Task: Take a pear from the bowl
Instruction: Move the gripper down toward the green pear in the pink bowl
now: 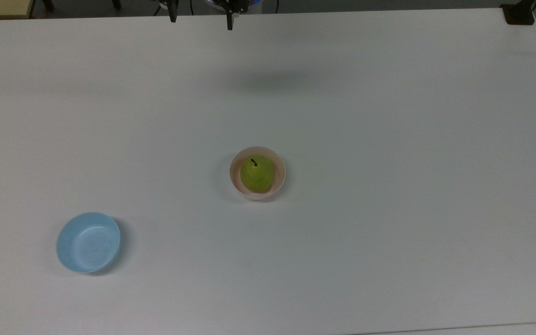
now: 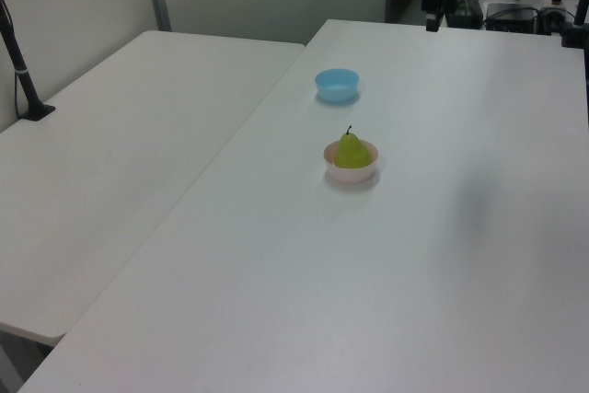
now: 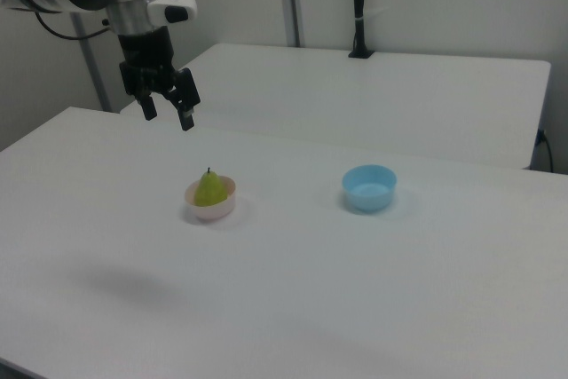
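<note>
Nothing of the task is judged to be done yet. The pear is seen standing stem-up inside the pale pink bowl, which rests near the middle of the white table. In the left view the fruit is shown rising above the bowl's rim, its short dark stem pointing upward.

The gripper is held high above the table and well apart from the bowl, towards the right view's left and nearer the front. Its two fingers are spread, with a clear gap between them and nothing held. In the top view the fingertips are seen at the upper edge, beyond that side of the table, and a soft shadow is cast on the surface between them and the bowl.

A light blue bowl is placed well apart from the pink one, towards the top view's lower left, and nothing is seen inside it.

Everything is therefore judged to be left: the arm is to be brought over the pink bowl, lowered around the pear, closed on it and raised. Since the pear fills much of the bowl, little room beside it is expected for the fingers, so the upper part of the fruit is likely the better place to grasp.
</note>
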### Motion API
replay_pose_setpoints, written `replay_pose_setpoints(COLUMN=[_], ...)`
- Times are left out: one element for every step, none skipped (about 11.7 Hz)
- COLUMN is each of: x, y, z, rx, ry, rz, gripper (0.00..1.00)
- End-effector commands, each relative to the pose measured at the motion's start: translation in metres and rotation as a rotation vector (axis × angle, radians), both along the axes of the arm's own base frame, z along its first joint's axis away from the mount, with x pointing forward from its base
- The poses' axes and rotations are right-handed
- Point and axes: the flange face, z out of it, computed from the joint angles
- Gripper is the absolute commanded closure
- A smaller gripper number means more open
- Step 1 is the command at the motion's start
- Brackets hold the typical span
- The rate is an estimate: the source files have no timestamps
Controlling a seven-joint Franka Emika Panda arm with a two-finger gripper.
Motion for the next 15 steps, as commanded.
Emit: replay_pose_setpoints(x=[-0.003, -0.004, -0.004, -0.003, -0.003, -0.004, -0.002, 0.0, 0.004, 0.01, 0.017, 0.025, 0.034, 0.044, 0.051], y=[-0.001, -0.002, -0.001, -0.001, 0.0, 0.0, 0.0, 0.003, 0.006, 0.012, 0.017, 0.019, 0.021, 0.023, 0.034], z=[0.002, 0.002, 0.001, 0.001, 0.001, 0.001, -0.001, -0.002, -0.006, -0.011, -0.021, -0.031, -0.04, -0.053, -0.064], rx=[-0.002, -0.002, -0.002, -0.002, -0.002, -0.002, -0.001, 0.002, 0.003, 0.007, 0.012, 0.013, 0.012, 0.01, 0.008], ry=[0.016, 0.016, 0.019, 0.018, 0.018, 0.019, 0.018, 0.016, 0.006, -0.013, -0.014, -0.02, -0.039, -0.044, -0.049], rz=[0.039, 0.046, 0.053, 0.054, 0.056, 0.056, 0.065, 0.085, 0.09, 0.1, 0.108, 0.114, 0.137, 0.194, 0.249], gripper=[0.0, 0.0, 0.0, 0.0, 0.0, 0.0, 0.0, 0.0, 0.0, 0.0, 0.0, 0.0, 0.0, 0.0, 0.0])
